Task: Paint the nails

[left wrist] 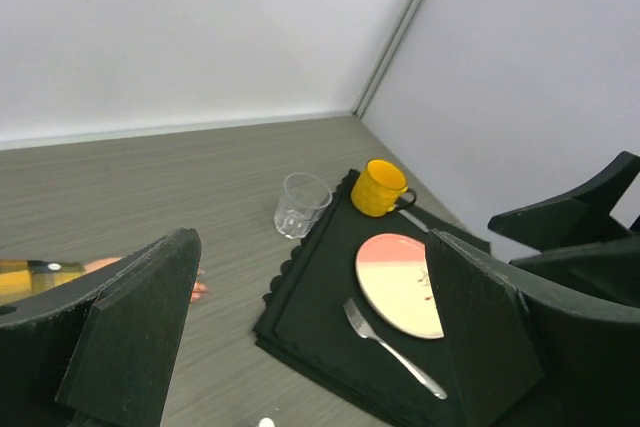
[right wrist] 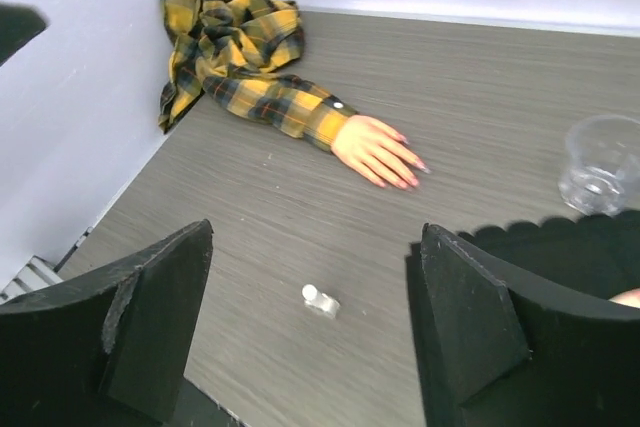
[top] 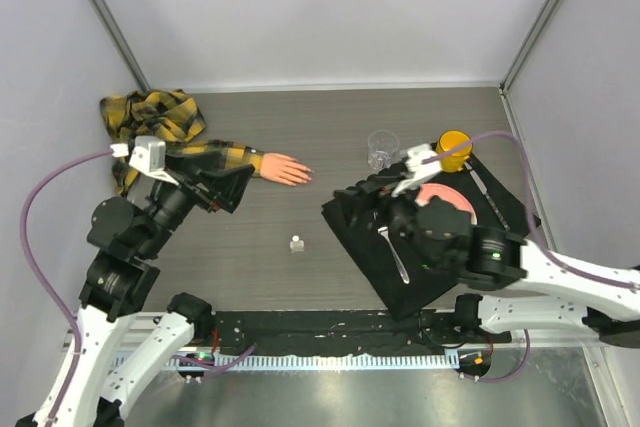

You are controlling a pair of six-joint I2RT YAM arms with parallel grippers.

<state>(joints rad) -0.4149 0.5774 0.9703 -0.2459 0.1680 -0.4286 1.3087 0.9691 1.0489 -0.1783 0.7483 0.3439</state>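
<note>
The left gripper (top: 226,187) hovers above the plaid sleeve (top: 160,117), jaws wide apart and empty, beside the mannequin hand (top: 286,169), whose nails (right wrist: 411,179) point toward the clear glass (top: 383,149). A small white-capped bottle (top: 297,244) sits on the table between the arms. The right gripper (right wrist: 315,367) hangs by the black mat (top: 360,247), jaws spread, holding nothing.

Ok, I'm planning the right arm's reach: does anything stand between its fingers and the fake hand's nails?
Nothing visible stands directly between the open right gripper and the nails. The small bottle sits on the table just to the near side of that line, low; the glass is off to the far side.
</note>
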